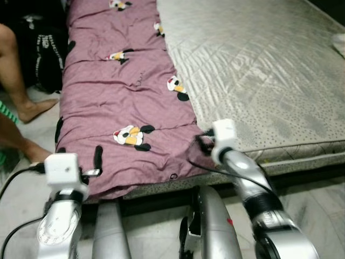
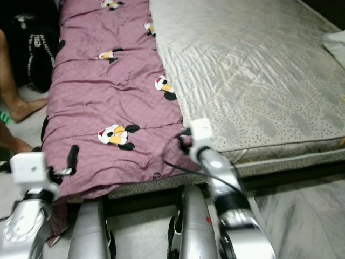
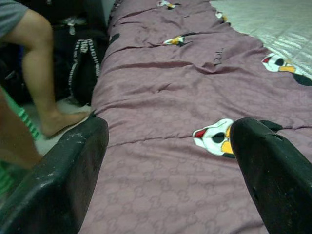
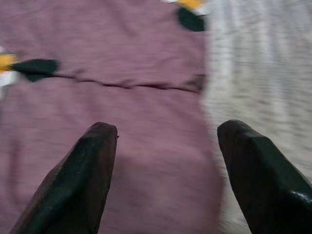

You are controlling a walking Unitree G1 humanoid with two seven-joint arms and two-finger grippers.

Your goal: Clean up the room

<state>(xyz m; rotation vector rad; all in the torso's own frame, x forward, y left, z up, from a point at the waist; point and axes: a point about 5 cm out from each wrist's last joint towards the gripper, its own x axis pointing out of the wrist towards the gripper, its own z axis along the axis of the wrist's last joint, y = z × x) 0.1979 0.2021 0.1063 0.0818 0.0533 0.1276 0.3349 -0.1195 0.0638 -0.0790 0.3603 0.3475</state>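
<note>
Mauve bedsheet [image 1: 121, 94] of patterned cloth, printed with cartoon penguins, is spread lengthwise over the left part of a bare grey quilted mattress [image 1: 259, 75], with its near edge hanging over the mattress front. The left gripper [image 3: 168, 165] is held low at the sheet's near left corner; its two long black fingers [image 3: 63, 180] are seen spread wide apart in the left wrist view, with nothing between them and the mauve cloth lying beyond. The right gripper [image 4: 163, 170] is positioned at the sheet's near right corner, where the cloth meets the uncovered mattress; its black fingers [image 4: 78, 180] are likewise parted and empty, and whether they touch the cloth cannot be told. A white wrist camera block [image 1: 223, 132] is carried on the right arm and another [image 1: 63, 168] on the left arm. A penguin print [image 1: 132, 136] lies between the two grippers, a little farther up the sheet. To the left of the bed, a person's bare legs and foot [image 1: 32, 108] are seen on the pale floor [image 1: 32, 156], beside a black bag with white stripes [image 1: 46, 54]. A white cloth [image 2: 335, 43] rests at the far right edge of the mattress.
</note>
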